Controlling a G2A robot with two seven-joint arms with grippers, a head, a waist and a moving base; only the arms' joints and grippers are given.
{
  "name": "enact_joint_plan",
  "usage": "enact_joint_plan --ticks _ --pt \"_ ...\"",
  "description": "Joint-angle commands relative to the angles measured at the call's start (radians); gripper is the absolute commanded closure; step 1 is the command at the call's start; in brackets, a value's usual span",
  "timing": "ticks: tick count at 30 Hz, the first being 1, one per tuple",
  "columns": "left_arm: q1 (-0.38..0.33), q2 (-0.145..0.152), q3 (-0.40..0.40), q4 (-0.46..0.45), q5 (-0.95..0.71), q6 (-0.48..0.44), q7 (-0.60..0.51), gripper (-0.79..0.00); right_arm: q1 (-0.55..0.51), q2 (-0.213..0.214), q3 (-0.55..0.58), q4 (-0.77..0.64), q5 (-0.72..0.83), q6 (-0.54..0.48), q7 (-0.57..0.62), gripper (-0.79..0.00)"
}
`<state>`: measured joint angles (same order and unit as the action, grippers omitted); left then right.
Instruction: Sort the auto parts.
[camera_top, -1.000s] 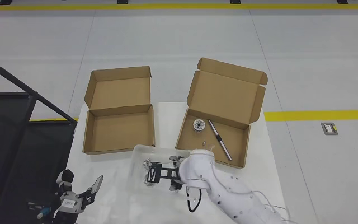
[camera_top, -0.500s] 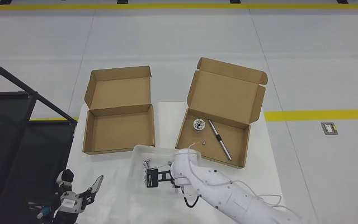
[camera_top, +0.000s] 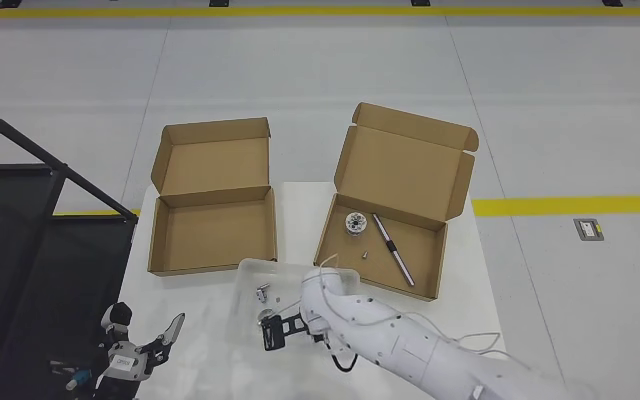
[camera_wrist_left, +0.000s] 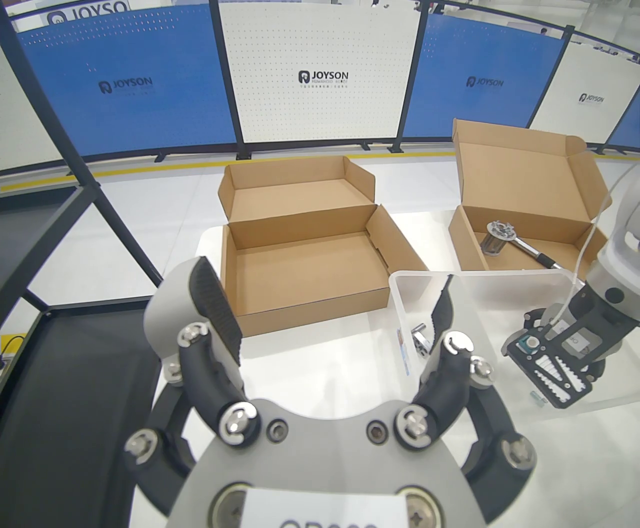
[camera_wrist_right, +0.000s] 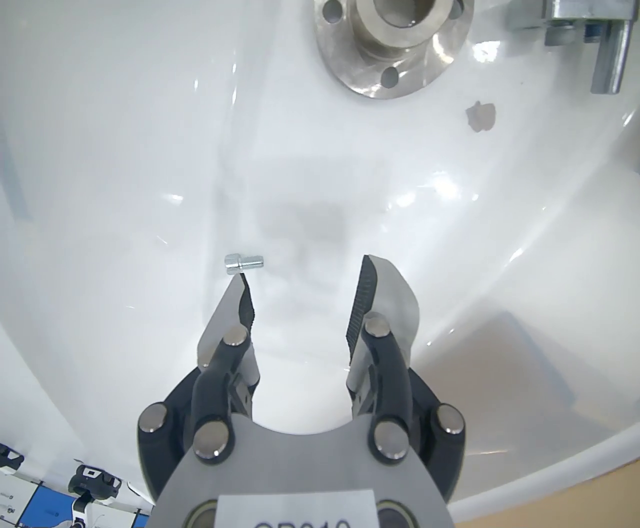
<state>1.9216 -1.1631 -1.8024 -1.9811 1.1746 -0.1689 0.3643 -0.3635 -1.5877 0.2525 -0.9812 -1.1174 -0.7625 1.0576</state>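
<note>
Bolt (camera_wrist_right: 244, 263) beside spread right gripper (camera_wrist_right: 304, 272), flange (camera_wrist_right: 400, 67) beyond.

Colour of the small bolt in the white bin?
Shiny silver bolt, bare metal look; shows best in the right wrist view.

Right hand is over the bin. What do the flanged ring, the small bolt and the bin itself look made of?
Flanged ring: likely steel, dull grey machined finish with soft reflections. Small bolt: metal, bright silvery, perhaps zinc-plated. Bin: glossy white plastic, judging by sharp highlights on its floor; its walls look translucent in the left wrist view.
</note>
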Motion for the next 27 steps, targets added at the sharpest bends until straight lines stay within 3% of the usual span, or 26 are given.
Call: enact_joint_plan --ticks 1,9,14,27 --pt "0.0 0.0 0.0 0.0 0.0 0.0 0.0 -0.785 0.01 0.0 -0.014 0.005 0.019 -0.002 -0.002 -0.459" --pt "0.0 0.0 0.0 0.0 0.0 0.0 0.0 -0.785 0.049 0.011 -0.071 0.007 0.093 -0.038 -0.038 -0.523" --pt "0.0 0.0 0.0 0.0 0.0 0.0 0.0 -0.785 0.054 0.016 -0.082 0.013 0.113 -0.041 -0.041 -0.388" --pt "0.0 0.0 0.0 0.0 0.0 0.0 0.0 -0.785 0.041 0.008 -0.082 0.041 0.13 -0.04 -0.04 -0.369"
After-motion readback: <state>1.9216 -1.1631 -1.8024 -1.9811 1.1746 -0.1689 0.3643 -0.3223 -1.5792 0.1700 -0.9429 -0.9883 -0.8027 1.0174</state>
